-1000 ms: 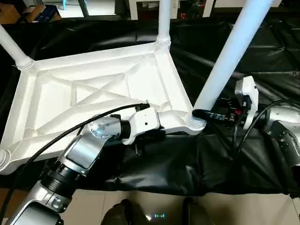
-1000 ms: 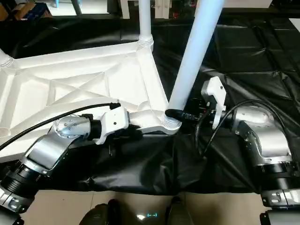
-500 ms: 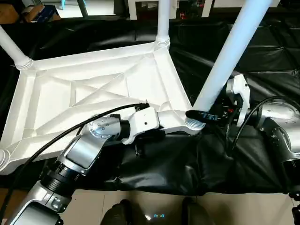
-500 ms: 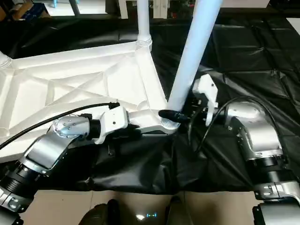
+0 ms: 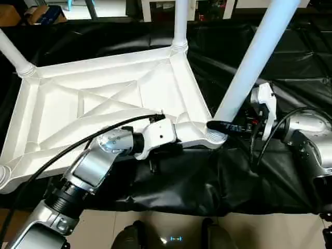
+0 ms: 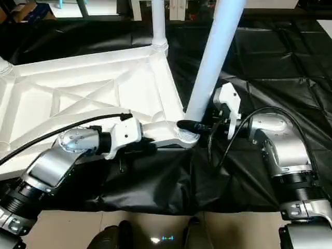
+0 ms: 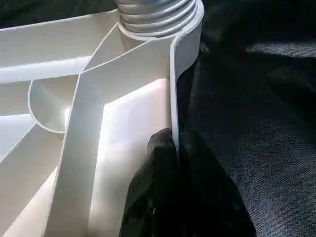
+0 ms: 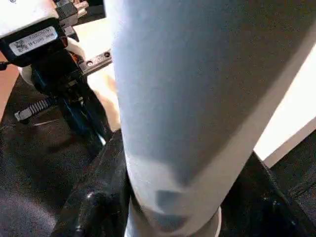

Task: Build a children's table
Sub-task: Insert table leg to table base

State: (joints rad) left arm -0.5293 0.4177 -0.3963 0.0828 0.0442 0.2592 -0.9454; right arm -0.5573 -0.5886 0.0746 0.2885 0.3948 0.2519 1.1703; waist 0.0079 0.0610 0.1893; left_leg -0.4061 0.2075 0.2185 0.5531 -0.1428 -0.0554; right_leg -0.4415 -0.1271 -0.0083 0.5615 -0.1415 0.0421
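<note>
The children's table lies upside down on black sheeting, its white top (image 5: 104,93) showing the X-ribbed underside. Three white legs stand in corner sockets: far left (image 5: 13,54), far right (image 5: 181,21) and near right (image 5: 249,67). The near left socket (image 5: 2,176) has a fourth leg in it, running out of view. My left gripper (image 7: 175,143) is shut on the top's near rim, just beside the near right socket. My right gripper (image 8: 182,207) is closed around the base of the near right leg, one black finger (image 5: 222,126) lying across it just above the socket.
Black sheeting (image 5: 290,62) covers the floor around the table, with tan floor (image 5: 104,231) at my near edge. White furniture (image 5: 155,8) and a cardboard box (image 5: 41,13) stand at the back. A black cable (image 5: 78,148) runs along my left forearm.
My right gripper has slid a little further left around the leg's base. The left gripper and the table top have stayed put.
</note>
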